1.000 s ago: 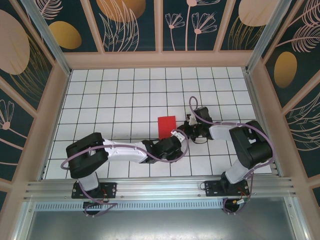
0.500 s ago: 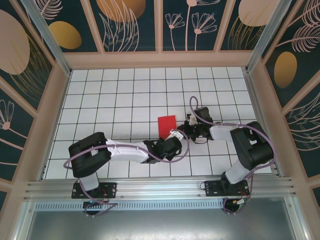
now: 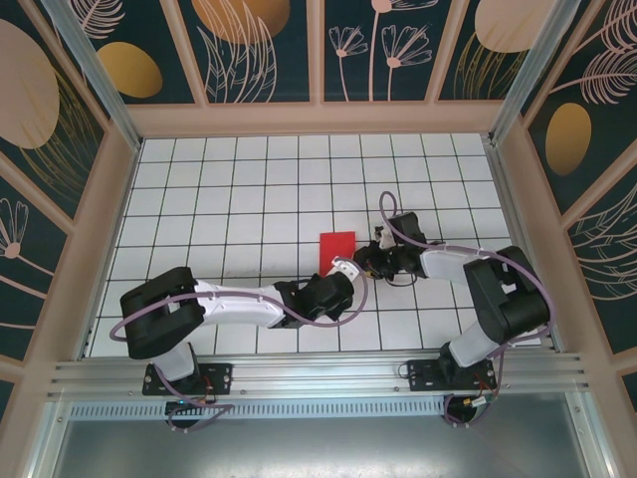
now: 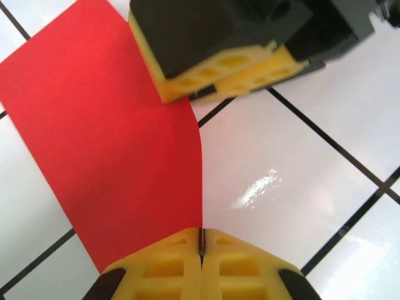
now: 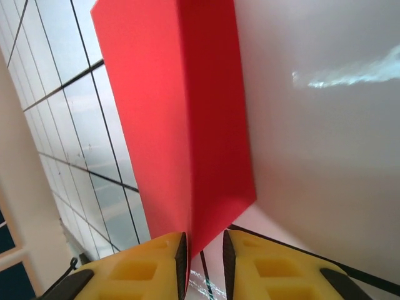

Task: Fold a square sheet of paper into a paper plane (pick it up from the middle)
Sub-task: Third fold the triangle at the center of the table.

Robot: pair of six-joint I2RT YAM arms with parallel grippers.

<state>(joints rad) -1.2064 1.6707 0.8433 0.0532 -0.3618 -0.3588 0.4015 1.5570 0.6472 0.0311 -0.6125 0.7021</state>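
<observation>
The square sheet of paper [image 3: 335, 249] is bright red and lies folded on the white grid table, a crease running up its middle [image 5: 181, 125]. In the left wrist view the paper [image 4: 106, 156] spreads to the left, and my left gripper [image 4: 201, 250] is shut on its near corner, a thin red edge pinched between the yellow pads. From above, the left gripper [image 3: 343, 271] sits at the paper's near right corner. My right gripper [image 3: 364, 256] meets the paper's right edge. Its jaws [image 5: 205, 262] stand slightly apart, the paper's edge between them against the left pad [image 5: 180, 256].
The right gripper's yellow fingers [image 4: 225, 69] sit close above the left gripper over the paper's edge. Both forearms lie low across the near middle of the table [image 3: 199, 199]. Wooden frame walls [image 3: 90, 219] surround the grid surface.
My left gripper has shut on the paper's near corner. My right gripper, shut on the paper before, has parted its jaws. The paper shifted slightly to the right.
</observation>
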